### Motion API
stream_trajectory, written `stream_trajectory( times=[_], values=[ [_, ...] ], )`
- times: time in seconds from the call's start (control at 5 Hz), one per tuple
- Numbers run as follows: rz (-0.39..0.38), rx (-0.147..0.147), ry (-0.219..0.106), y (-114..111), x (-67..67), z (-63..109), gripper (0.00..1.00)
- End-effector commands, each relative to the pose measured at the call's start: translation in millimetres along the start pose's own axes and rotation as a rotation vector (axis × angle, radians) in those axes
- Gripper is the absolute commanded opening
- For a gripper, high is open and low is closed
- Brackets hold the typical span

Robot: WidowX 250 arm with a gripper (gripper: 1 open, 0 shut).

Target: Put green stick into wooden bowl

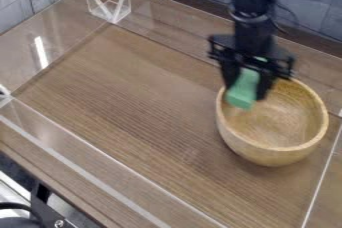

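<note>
The wooden table (120, 112) carries the wooden bowl (274, 122) at about four o'clock in the view. Over the bowl's ten-o'clock rim hangs the gripper (246, 87), clamped on the green stick (243, 91). The stick looks light, stiff and flat-sided, so pinching its broad faces should hold it securely.
</note>
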State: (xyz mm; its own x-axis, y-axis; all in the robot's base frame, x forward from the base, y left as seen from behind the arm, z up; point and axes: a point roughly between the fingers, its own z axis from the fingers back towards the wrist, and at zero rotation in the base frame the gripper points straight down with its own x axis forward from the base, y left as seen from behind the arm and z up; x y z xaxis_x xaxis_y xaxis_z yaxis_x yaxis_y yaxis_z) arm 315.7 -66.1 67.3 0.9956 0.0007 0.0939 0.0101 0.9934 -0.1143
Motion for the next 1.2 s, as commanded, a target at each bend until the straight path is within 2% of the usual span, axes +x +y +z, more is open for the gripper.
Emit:
stream_trajectory(
  times=[0.0,0.2,0.4,0.8,1.0],
  values=[
    [0.035,-0.002,-0.046,-11,3.3,9.2,0.00],
    [-0.038,-0.011,-0.032,1,3.9,13.9,1.00],
    [-0.106,-0.024,-0.041,15,6.6,28.8,1.00],
    [-0.015,-0.007,-0.113,18,13.5,50.2,1.00],
    [0.025,-0.003,-0.136,17,14.4,56.7,1.00]
  ],
)
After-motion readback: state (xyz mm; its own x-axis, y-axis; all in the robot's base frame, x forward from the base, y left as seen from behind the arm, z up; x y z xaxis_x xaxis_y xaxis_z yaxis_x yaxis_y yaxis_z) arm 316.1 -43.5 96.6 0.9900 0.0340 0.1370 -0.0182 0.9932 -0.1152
